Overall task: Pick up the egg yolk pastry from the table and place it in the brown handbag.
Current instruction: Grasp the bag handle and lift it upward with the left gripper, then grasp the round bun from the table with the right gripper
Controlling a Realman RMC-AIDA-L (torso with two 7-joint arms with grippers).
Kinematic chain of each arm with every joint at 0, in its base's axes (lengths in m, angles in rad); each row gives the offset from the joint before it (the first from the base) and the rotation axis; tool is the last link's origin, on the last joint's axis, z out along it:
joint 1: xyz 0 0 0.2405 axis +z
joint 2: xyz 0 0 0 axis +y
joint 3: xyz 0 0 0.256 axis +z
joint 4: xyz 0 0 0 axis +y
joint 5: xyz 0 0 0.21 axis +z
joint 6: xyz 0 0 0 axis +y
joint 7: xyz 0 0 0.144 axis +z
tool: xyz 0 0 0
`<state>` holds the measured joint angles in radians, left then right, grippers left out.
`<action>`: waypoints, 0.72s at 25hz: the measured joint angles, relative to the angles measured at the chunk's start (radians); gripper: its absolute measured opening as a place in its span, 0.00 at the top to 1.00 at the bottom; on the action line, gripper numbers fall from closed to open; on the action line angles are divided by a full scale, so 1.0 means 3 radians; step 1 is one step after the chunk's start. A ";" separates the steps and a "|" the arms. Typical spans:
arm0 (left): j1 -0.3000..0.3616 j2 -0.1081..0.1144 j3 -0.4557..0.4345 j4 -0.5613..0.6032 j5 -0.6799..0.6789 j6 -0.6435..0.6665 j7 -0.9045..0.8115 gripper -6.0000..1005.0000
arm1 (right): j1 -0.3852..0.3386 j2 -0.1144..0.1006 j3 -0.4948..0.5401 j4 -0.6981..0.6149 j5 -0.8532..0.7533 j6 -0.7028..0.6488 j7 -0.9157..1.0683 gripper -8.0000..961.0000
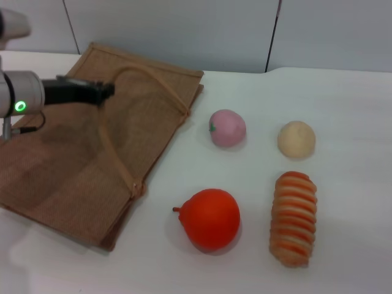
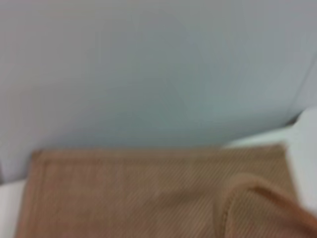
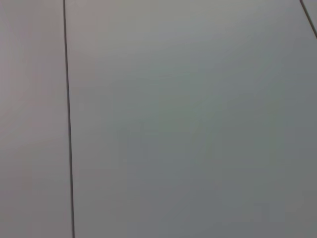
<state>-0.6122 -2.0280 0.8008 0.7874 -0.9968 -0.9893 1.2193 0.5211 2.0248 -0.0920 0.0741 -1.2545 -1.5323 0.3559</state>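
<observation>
My left gripper [image 1: 105, 92] at ten o'clock over brown handbag [image 1: 67, 159], jaws closed on its handle; egg yolk pastry [image 1: 296, 139] untouched at two o'clock.

— What sits on the tabletop [image 1: 343, 92], counted?
— One brown handbag [image 1: 67, 165] with two looped handles, one egg yolk pastry [image 1: 296, 139], one pink ball [image 1: 228, 128], one red pear-shaped fruit [image 1: 211, 218], one striped bread roll [image 1: 294, 218] — five things. One pincer [image 1: 105, 90] shows.

White table [image 1: 343, 92], grey panelled wall [image 1: 184, 30]
</observation>
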 joint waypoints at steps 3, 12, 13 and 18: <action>0.0119 0.0020 -0.0028 0.0004 -0.0583 -0.0209 0.0289 0.87 | 0.0018 -0.0002 -0.0142 -0.0034 -0.0024 0.0013 0.0001 0.09; 0.0155 0.0071 -0.0642 -0.0546 -0.1453 -0.0762 0.1163 0.87 | 0.0306 -0.0017 -0.0824 -0.0635 -0.0794 0.0688 0.0903 0.09; 0.0139 0.0086 -0.0682 -0.0605 -0.1478 -0.0827 0.1209 0.87 | 0.0333 -0.0018 -0.0851 -0.0680 -0.0879 0.0741 0.0998 0.09; 0.0087 0.0131 -0.0725 -0.0761 -0.1603 -0.1078 0.1329 0.87 | 0.0504 -0.0019 -0.0908 -0.0773 -0.1425 0.1074 0.1244 0.09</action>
<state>-0.5861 -1.9887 0.5834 0.5589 -1.4775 -1.3127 1.6180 0.6724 2.0190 -0.3643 -0.1577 -1.6819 -1.2101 0.7291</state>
